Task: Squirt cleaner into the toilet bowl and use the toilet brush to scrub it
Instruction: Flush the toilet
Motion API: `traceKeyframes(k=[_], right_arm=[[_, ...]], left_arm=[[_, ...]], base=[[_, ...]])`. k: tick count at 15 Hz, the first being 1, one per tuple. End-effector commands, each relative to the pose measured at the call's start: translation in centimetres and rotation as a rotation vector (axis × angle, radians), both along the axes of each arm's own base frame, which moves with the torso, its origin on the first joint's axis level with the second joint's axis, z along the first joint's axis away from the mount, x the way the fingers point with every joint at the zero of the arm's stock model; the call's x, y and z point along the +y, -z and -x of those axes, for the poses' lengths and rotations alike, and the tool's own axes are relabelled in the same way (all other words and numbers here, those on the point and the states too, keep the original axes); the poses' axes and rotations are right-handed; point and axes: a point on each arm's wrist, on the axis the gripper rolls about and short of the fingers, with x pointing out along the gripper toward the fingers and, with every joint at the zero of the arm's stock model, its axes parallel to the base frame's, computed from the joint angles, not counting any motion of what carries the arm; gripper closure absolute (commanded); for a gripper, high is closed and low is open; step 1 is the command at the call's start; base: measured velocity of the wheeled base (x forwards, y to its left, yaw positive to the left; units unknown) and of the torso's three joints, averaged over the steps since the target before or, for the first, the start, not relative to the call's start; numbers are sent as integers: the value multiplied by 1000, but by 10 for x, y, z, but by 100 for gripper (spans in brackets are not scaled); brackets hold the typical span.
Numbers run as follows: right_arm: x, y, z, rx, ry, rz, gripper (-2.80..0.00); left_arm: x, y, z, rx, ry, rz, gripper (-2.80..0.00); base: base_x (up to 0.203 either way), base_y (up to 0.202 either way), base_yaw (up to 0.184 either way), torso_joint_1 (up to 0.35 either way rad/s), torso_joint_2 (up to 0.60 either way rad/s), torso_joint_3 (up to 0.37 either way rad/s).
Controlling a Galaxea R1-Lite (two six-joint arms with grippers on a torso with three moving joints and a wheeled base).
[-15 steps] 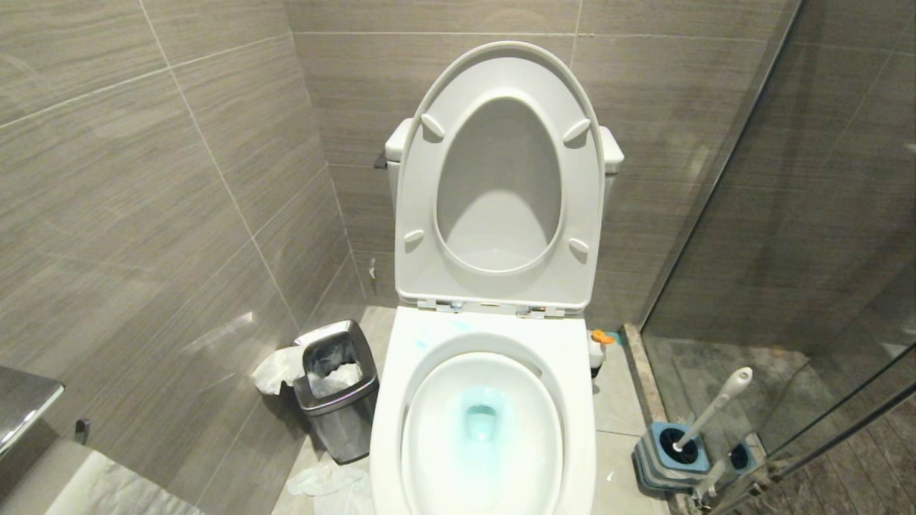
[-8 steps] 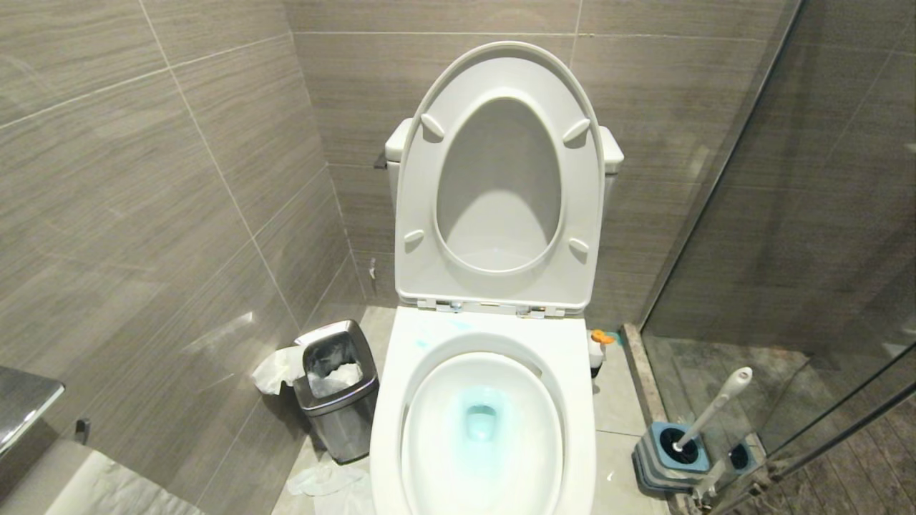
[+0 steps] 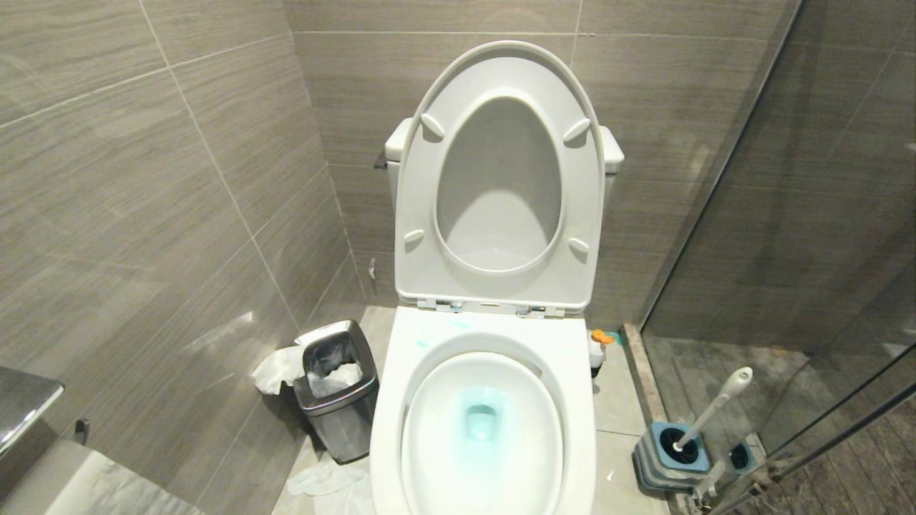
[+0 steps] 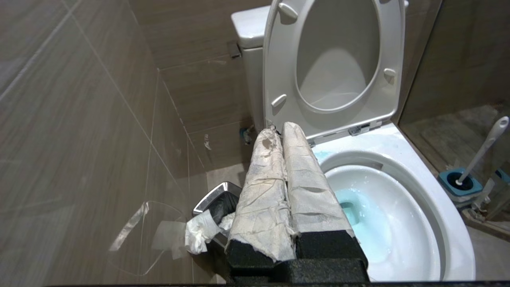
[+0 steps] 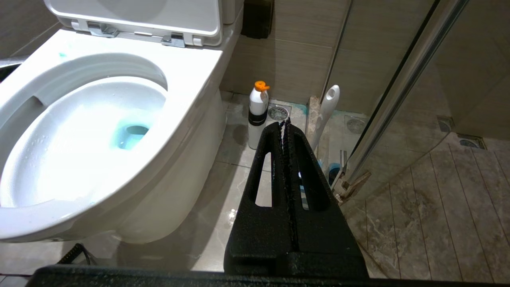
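Blue-tinted cleaner [image 3: 481, 418] already pools in the toilet bowl [image 3: 572, 400], yet both the left gripper [image 4: 283, 131] and the right gripper [image 5: 285, 126] are pressed together and empty, so reaching the toilet brush [image 3: 712, 409] at four o'clock without spreading risks toppling it.

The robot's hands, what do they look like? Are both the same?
No. The left gripper has two long black fingers wrapped in crinkled whitish paper-like covering, torn at the base. The right gripper is bare black, grainy-looking, with two tapering fingers, each with a long slot, and toothed inner edges.
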Motion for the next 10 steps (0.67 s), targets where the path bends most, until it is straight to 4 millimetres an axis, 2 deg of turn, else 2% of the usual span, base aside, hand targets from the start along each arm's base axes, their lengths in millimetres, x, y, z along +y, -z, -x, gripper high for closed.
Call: traceKeyframes(k=[1,3,5,7,10], right_arm=[[0,0,0,2,-1,0,0],[0,0,0,2,-1,0,0],[0,0,0,2,-1,0,0],[0,0,0,2,-1,0,0],[0,0,0,2,-1,0,0]], left_arm=[[-5,-1,-53,103,23,-10,0],[-9,-6,-91,126,21,-14,0],[-17,-20,-128,139,-10,-15,0],[-25,-36,-154,157,-62,-11,0],[-38,-42,-196,221,-102,16,0]], base=[[0,0,0,0,0,0],[0,0,0,0,0,0],[0,0,0,0,0,0],[0,0,0,0,0,0],[0,0,0,0,0,0]])
